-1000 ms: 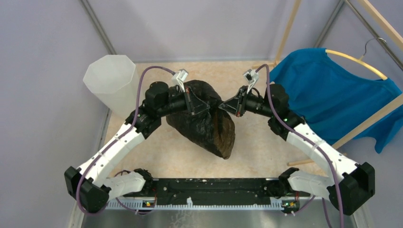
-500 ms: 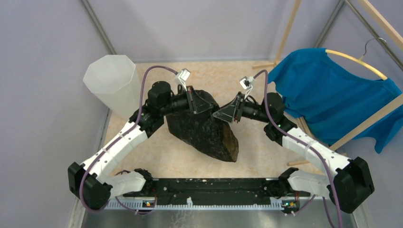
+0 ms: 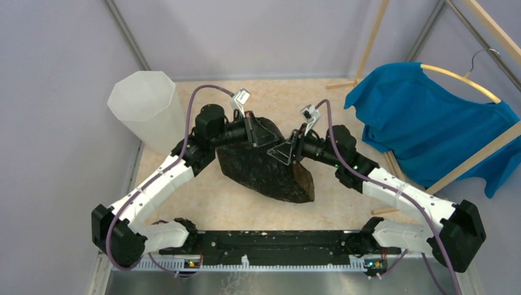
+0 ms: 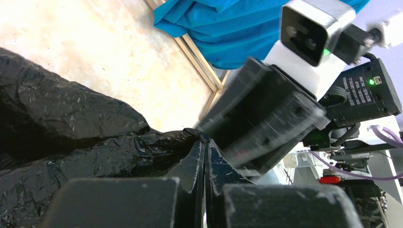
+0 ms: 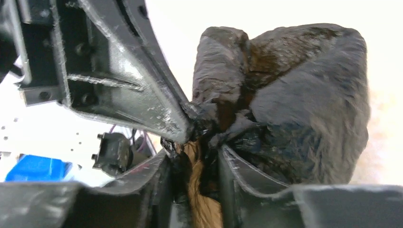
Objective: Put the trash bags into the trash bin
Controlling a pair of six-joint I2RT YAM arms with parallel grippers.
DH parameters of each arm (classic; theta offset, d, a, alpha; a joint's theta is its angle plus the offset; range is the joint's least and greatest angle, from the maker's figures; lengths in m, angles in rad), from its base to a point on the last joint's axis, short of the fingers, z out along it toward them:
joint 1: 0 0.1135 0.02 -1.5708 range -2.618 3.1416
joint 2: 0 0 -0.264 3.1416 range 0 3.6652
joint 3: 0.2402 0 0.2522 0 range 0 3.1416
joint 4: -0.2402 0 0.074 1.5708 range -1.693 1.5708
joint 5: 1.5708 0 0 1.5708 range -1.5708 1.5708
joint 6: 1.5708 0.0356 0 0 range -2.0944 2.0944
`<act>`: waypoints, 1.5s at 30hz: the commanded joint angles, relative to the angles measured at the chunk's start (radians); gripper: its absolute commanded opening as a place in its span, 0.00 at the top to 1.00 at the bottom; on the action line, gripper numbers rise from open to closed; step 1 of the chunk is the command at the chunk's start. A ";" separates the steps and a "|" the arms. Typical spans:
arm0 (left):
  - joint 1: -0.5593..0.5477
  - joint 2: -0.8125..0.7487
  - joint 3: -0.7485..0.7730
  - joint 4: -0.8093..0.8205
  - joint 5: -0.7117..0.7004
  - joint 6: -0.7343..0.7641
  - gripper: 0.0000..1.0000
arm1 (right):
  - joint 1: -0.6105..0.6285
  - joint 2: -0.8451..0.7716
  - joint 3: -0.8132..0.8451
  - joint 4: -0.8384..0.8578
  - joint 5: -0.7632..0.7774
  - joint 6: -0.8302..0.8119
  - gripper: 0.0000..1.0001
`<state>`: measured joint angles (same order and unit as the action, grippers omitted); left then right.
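Observation:
The black trash bag (image 3: 265, 172) lies slumped on the floor in the middle, brownish at its right end. My left gripper (image 3: 260, 134) is shut, pinching a fold at the bag's top; in the left wrist view (image 4: 205, 142) its jaws meet on the plastic (image 4: 62, 142). My right gripper (image 3: 281, 149) is right beside it, closing on a bunch of the same top edge; in the right wrist view (image 5: 196, 159) brownish stretched plastic sits between the fingers, with the bag (image 5: 294, 104) beyond. The translucent white trash bin (image 3: 145, 109) stands upright at the far left, apart from the bag.
A blue T-shirt (image 3: 430, 129) hangs on a hanger from a wooden rack (image 3: 485, 27) at the right. A grey wall is close behind and left of the bin. The two grippers nearly touch; the right one fills the left wrist view (image 4: 266, 118).
My right gripper has moved left and towards my left gripper, so the two now sit close together. The bag's top has bunched up and its body has sagged lower and flatter.

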<state>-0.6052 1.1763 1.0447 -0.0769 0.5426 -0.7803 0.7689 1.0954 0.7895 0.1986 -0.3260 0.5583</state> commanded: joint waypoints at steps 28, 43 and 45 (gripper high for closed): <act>0.333 0.141 0.510 -0.505 -1.295 0.654 0.01 | 0.050 -0.702 0.062 -0.622 0.767 -0.221 1.00; 0.441 0.341 0.601 -0.568 -1.104 0.695 0.30 | 0.051 -0.662 0.054 -0.605 0.688 -0.196 1.00; 0.443 0.341 0.587 -0.566 -1.105 0.700 0.34 | 0.051 -0.655 0.052 -0.599 0.678 -0.196 1.00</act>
<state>-0.1677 1.5349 1.6073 -0.6487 -0.5919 -0.0875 0.8143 0.4198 0.8204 -0.4278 0.3851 0.3611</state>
